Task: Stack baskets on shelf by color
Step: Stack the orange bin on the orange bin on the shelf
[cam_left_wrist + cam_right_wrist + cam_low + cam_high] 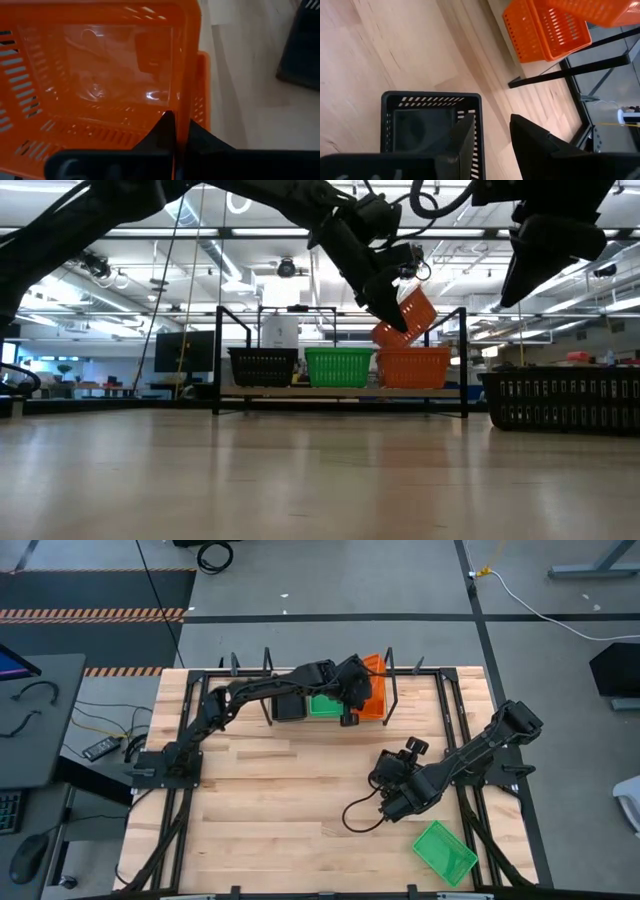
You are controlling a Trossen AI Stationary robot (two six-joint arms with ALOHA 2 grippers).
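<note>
My left gripper [393, 295] reaches over the shelf [300, 391] and is shut on an orange basket [417, 313]. That basket is tilted in the air above a second orange basket [413, 367], which rests on the shelf's right place. A green basket [340, 367] stands in the middle place and a black basket [263, 366] on the left. My right gripper [492, 132] is open and hovers well above another black basket [427, 120], which sits on the tabletop. One finger is over its inside and one is beyond its side wall. My left gripper pinches one side wall [184, 107] of the orange basket at its rim, with one finger inside the basket and one outside. The basket is lifted clear and tilted, its open side turned toward the gripper, above the orange basket [202, 95] on the shelf.
A further green basket [445, 852] lies on the tabletop near the near right corner. The shelf's black upright rods [217, 360] stand on both sides of the row of baskets. Bare wood lies between the shelf and the table's near edge.
</note>
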